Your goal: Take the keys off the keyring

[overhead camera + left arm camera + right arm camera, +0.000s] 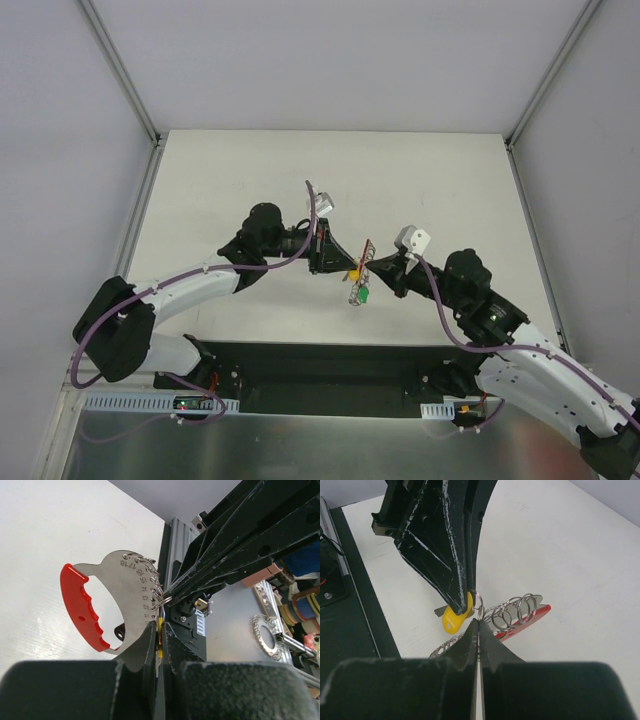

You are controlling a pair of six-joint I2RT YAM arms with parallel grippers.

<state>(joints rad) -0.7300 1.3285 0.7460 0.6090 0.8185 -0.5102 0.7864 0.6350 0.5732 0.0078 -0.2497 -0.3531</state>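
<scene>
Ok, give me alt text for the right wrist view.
The right gripper, shut, pinches a thin keyring beside the left gripper, which clamps a yellow-headed key. Behind: a red-edged plate strung with wire rings, and the white table.

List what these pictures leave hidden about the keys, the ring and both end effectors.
- Green-capped metal key: top view only, too small for detail; neither wrist view shows it.
- Yellow-capped metal key: left wrist view, mostly hidden between the fingers of the left end effector.
- Thin wire keyring: right wrist view, lower arc buried inside the shut right end effector.
</scene>
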